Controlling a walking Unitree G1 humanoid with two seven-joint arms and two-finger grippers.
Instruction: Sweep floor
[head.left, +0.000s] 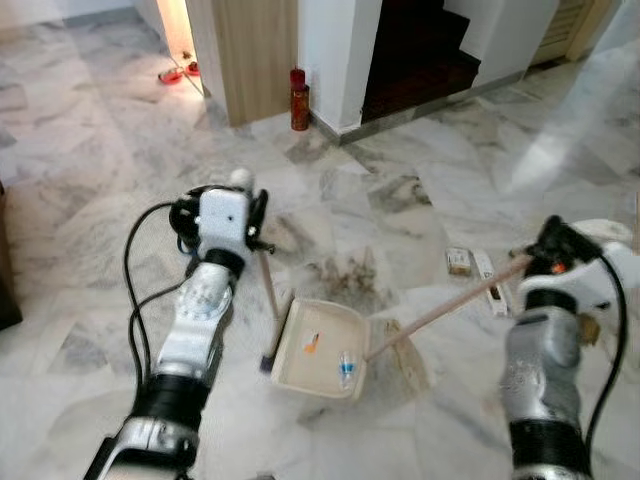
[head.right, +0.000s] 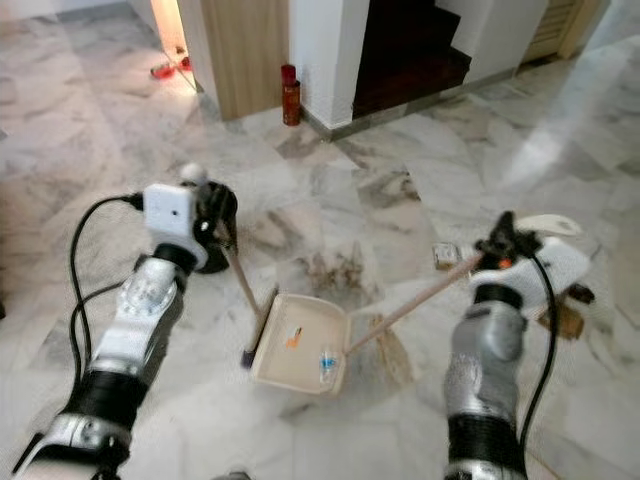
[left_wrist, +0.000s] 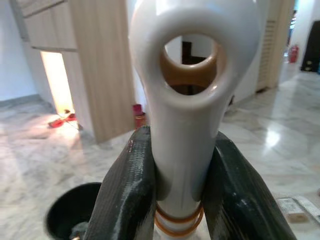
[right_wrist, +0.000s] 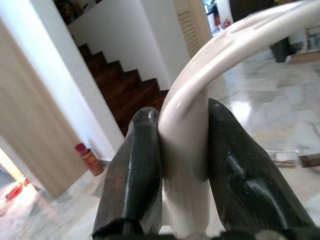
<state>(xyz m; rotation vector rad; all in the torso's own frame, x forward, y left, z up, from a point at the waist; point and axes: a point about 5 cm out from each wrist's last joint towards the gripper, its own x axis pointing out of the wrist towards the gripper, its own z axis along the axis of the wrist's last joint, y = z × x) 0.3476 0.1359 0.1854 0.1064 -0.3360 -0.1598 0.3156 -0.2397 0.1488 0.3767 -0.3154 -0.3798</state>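
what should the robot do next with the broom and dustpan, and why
Probably a short stroke of the broom toward the dustpan. The left gripper is shut on the broom's handle, the right gripper on the dustpan's. The pan already holds a few scraps, and the dark patch on the floor beyond its far edge is the marble's own marking.

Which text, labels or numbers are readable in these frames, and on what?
None can be read.
Red bottle by the wall: any label is too small to read.
Small packet on the floor: print is blurred.
Flat white box beside it: markings are too blurred.
Dustpan, white handle in the left gripper: no lettering visible.
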